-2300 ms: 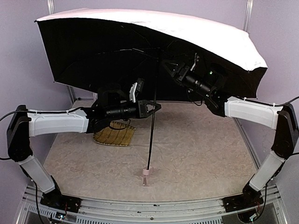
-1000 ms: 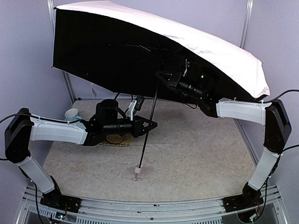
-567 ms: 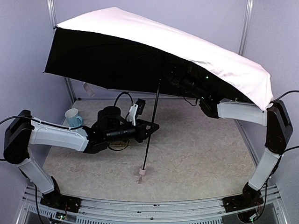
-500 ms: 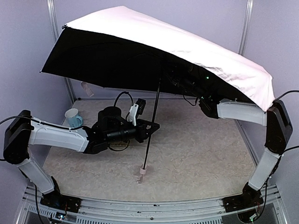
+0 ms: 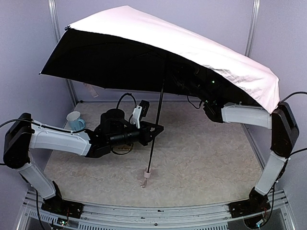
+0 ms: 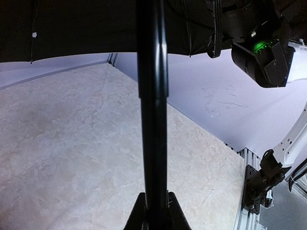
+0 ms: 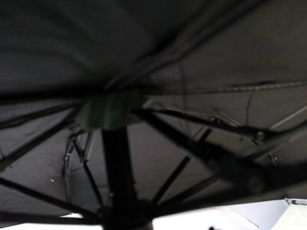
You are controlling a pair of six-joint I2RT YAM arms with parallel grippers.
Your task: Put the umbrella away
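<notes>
Down at the front, the umbrella [image 5: 163,43] hangs its small pink handle [image 5: 147,178] low over the counter [image 5: 211,158]. Touching or just clear of it, I cannot tell. Follow the thin black shaft [image 6: 152,110] upward and there is the left tool [image 5: 154,128], coming in from the left. Its fingers [image 6: 138,218] are pressed in on either side of the shaft, pinching it. Behind the left arm [image 5: 57,139], a pale mug [image 5: 74,120] stands on the counter toward the back-left corner. Further back, the right arm [image 5: 244,115] stretches in under the open canopy [image 5: 192,48]. The right tool [image 5: 184,80] is lost against the black lining [image 5: 110,62] near the ribs [image 7: 192,143]; spread or pressed together, I cannot tell. The canopy tilts, high at the left, low at the right.
</notes>
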